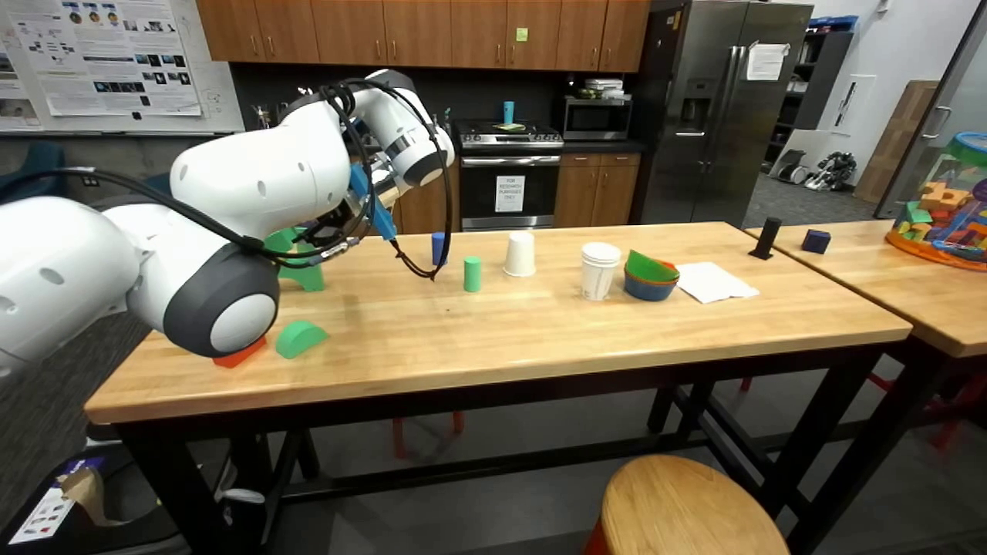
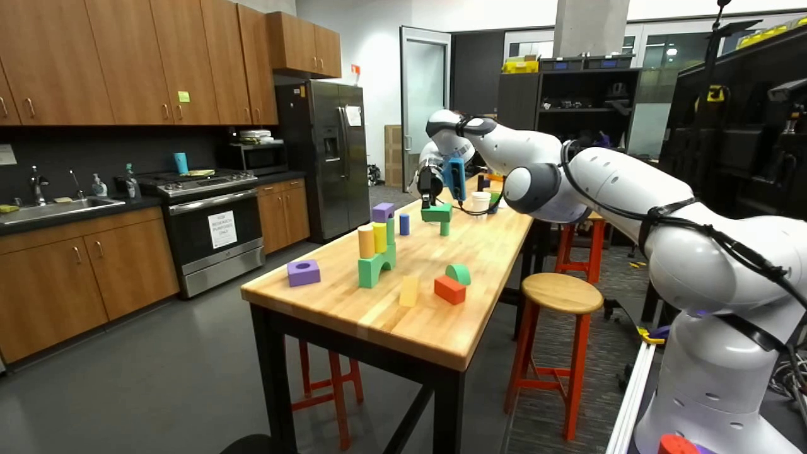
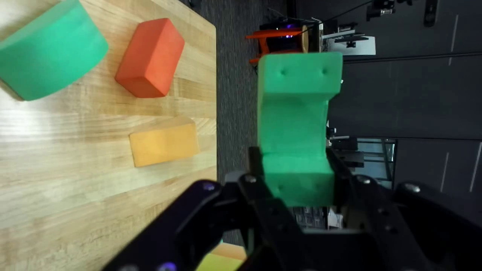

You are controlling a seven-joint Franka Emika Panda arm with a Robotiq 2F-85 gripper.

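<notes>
End effector (image 3: 295, 167): fingers clamped on one end of the green arch block (image 3: 297, 124); the gap between them matches the block's width.
Arch block position: directly ahead of the end effector, near end between the fingers, far end projecting past the fingertips; appears raised above the desk (image 3: 75, 210), height not readable.
Long axis: in line with the reach of the fingers, not across it; the curved recess faces the viewer in the wrist view.
Arm (image 1: 262, 173): a single unit, white, smooth-shelled, with dark grey joint bands.
Base arch (image 2: 378, 259): green; in an exterior view it stands on the desk, left of the end effector and nearer the viewer. It carries an orange cylinder (image 2: 366, 242), a yellow cylinder (image 2: 379, 238) and a green upright (image 2: 391, 232); a purple arch (image 2: 383, 212) tops the group.
Arch block finish: matte green, smooth faces, softened edges, small dimples near both ends; foam is the likely material, by judgement.
Green half-disc (image 3: 56, 56): thick, one curved side, matte; on the desk near the red block (image 3: 150, 58).
Red block: straight-edged prism with flat faces.
Pale orange block (image 3: 164, 145): flat-faced, lying near the red block.
Purple block (image 2: 303, 272): squat, with a round hole in its top.
Blue cylinder (image 2: 404, 224): upright, plain-sided.
White cup (image 1: 520, 254): inverted, tapered wall.
Blue bowl (image 1: 649, 289): rounded, with a green bowl (image 1: 649, 268) tilted inside it.
Paper cups (image 1: 597, 275): nested in a stack, just beside the blue bowl.
White sheet (image 1: 713, 282): thin, flat, just beside the blue bowl.
</notes>
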